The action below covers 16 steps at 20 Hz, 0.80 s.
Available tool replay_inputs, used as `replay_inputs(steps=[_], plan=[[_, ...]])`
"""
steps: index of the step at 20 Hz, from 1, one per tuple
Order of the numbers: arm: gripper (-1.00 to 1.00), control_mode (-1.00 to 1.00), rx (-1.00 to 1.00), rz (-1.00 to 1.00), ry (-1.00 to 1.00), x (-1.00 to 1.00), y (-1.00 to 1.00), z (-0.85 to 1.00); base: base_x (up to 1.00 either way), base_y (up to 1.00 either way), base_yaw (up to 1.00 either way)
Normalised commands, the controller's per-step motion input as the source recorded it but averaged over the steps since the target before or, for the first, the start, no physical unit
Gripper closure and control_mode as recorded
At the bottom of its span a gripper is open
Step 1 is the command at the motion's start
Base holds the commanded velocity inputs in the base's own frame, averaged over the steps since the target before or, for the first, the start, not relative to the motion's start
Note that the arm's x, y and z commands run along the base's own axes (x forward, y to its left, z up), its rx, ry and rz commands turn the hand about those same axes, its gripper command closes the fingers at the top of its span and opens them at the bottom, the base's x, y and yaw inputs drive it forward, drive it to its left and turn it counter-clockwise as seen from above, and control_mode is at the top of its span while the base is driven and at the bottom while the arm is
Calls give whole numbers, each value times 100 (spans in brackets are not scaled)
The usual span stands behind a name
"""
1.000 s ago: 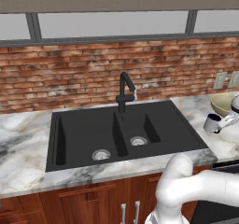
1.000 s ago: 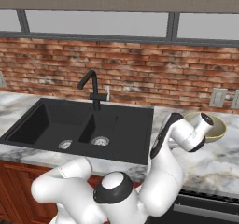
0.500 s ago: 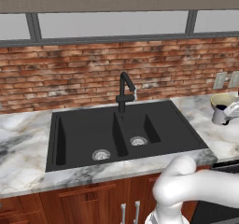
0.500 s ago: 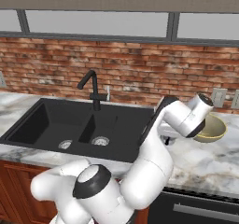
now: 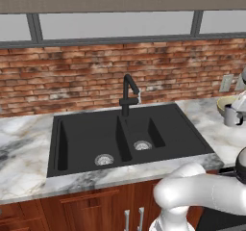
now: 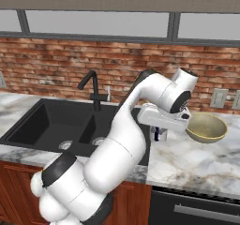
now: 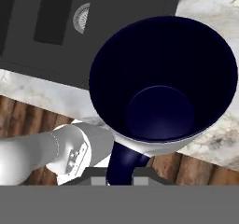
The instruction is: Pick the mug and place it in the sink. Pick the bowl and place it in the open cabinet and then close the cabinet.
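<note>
Mug [image 7: 163,87] fills centre of hand view, gripper [image 7: 120,174] clamped on its dark handle at bottom edge, sink [image 7: 56,27] upper left.

— Mug [image 7: 161,85]: white outside, dark navy inside, dark handle clamped between the closed tips, held above the marble counter, just right of the sink [image 5: 126,138].

— Seen also from the left base, at the right edge [image 5: 232,115], near the bowl [image 6: 206,127]?

— Yes. Raised, apart from the counter, mouth open toward the hand camera.

— And the bowl?

— Wide, olive-beige, thin pale rim, upright on the marble to the right of the sink.

— Sink state?

— Matte black, two basins, silver drains, black faucet behind.
</note>
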Motion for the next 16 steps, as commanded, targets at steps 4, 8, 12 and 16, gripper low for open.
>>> replay_inputs(steps=[4, 8, 12, 16], plan=[[100, -100, -2, -1, 1, -77, 61, 43, 0, 0, 0], [100, -100, 0, -3, -6, -71, 78, 7, 0, 0, 0], [100, -100, -1, -6, -9, -17, 70, 24, 0, 0, 0], [100, -100, -4, -16, -9, -2, 87, 30, 0, 0, 0]])
